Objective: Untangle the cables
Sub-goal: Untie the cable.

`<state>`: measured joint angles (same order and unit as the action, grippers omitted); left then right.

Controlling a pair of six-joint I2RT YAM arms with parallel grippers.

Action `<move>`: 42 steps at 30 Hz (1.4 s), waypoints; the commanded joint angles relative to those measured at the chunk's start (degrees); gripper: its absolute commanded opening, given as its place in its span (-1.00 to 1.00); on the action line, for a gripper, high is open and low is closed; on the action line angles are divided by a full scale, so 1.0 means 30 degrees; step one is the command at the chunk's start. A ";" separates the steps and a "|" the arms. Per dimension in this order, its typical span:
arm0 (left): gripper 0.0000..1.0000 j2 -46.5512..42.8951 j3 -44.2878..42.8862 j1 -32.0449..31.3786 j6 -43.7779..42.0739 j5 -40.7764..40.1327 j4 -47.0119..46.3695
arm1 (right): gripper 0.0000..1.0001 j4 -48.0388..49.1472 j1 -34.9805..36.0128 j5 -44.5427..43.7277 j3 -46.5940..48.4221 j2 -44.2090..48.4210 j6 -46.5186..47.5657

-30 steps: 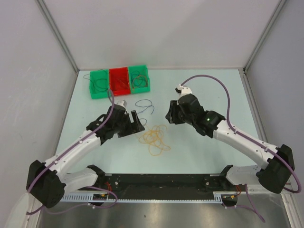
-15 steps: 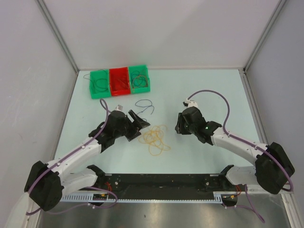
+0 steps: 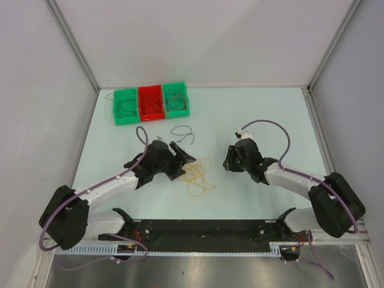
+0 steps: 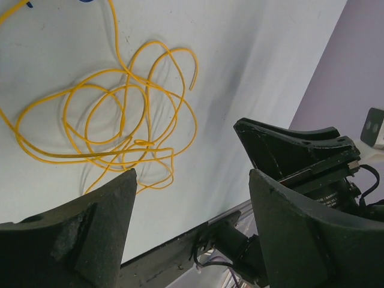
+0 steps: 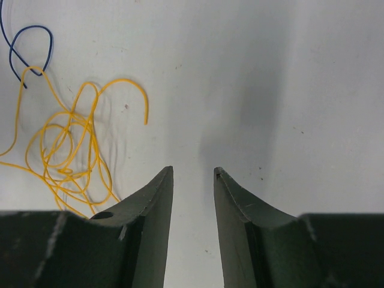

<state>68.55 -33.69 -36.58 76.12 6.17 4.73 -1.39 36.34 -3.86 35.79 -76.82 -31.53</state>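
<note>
Cables first: from overhead the yellow cables [image 3: 197,174] lie heaped in the middle, a blue cable [image 3: 183,133] loose at their 11 o'clock and the bins [image 3: 150,103] farther off the same way. The left gripper [image 3: 180,157] hangs at the heap's 9 o'clock edge, the right gripper [image 3: 231,161] apart at 3. On the left wrist view the jaws stand wide and empty (no strand between them), with the yellow cables [image 4: 108,129] at 11 o'clock. On the right wrist view the jaws are narrow and empty, and the heap is at 9 o'clock. I'd call this the approach; next comes pinching one loop, not several.
</note>
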 commanded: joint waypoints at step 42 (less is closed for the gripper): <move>-0.99 0.5802 -0.3357 -0.0551 -0.2109 -0.0797 -0.1143 | -0.25 0.2894 -0.1946 0.3893 -0.0065 -0.1817 -0.0125</move>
<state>86.50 -40.32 -37.28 72.44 4.71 0.19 5.06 30.87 7.18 35.57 -82.00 -31.55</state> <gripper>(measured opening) 0.009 0.373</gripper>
